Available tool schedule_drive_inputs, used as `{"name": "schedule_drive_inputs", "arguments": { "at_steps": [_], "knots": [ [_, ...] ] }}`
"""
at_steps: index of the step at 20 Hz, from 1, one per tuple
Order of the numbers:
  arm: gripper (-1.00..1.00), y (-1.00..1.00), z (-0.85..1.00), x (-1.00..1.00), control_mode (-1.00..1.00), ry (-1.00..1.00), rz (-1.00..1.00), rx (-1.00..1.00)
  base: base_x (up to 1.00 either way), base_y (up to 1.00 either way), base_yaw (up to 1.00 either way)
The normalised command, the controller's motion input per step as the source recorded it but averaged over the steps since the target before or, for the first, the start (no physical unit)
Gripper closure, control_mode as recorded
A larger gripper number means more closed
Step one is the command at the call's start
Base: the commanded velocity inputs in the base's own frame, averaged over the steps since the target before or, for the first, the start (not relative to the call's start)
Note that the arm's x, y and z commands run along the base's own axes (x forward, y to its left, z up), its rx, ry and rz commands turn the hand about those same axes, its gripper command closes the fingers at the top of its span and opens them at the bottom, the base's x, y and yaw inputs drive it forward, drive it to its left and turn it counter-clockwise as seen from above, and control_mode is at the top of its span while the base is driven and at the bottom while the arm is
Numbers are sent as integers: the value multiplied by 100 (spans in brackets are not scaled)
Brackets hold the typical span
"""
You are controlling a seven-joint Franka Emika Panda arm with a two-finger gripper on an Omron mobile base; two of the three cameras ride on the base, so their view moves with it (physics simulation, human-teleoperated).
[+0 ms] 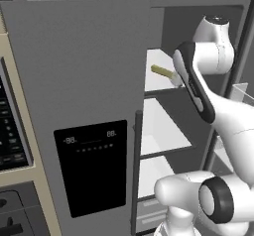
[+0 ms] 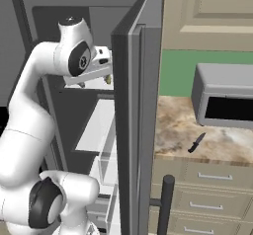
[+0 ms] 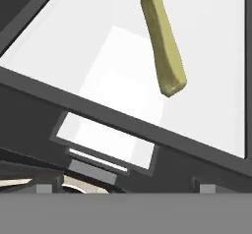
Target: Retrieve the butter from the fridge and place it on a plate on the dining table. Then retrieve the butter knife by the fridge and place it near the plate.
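Up close, the hand view looks down over the dark front edge of a white fridge shelf [image 3: 59,46], and the butter [image 3: 162,41] lies on that shelf as an olive-yellow stick, its near end stopping short of the edge. The fingertips do not show clearly in that view, so the frames do not say how the jaws stand; by the recording they are spread wide, and nothing sits between them. The butter is ahead of the hand, apart from it, untouched.

From the left base view, the white arm reaches into the open right half of the fridge [image 1: 74,66], and the butter [image 1: 162,71] rests on the upper shelf just beside the arm's dark-trimmed forearm. Lower white shelves step down below it. The fridge's closed left door carries a black display panel [image 1: 92,168].

In the right base view the gripper [image 2: 96,78] hangs at the level of that upper shelf, behind the open grey door [image 2: 138,130]. Farther right, a dark butter knife [image 2: 196,143] lies on the marbled counter [image 2: 222,145] over beige drawers, with a grey appliance [image 2: 225,96] behind it against a green wall.
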Motion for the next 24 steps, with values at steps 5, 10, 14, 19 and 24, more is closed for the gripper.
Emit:
{"name": "schedule_drive_inputs", "arguments": {
  "at_steps": [5,10,14,19,24],
  "knots": [
    [-100,-10,-3,94,-100,0,9,5,0,0,0],
    [-100,-12,0,95,-100,-6,5,18,0,0,0],
    [-100,2,-3,66,-100,-3,0,10,0,0,0],
    [-100,27,-23,67,-100,-1,0,0,0,0,0],
    [-100,4,-27,39,-100,-3,0,0,0,0,0]
  ]
}}
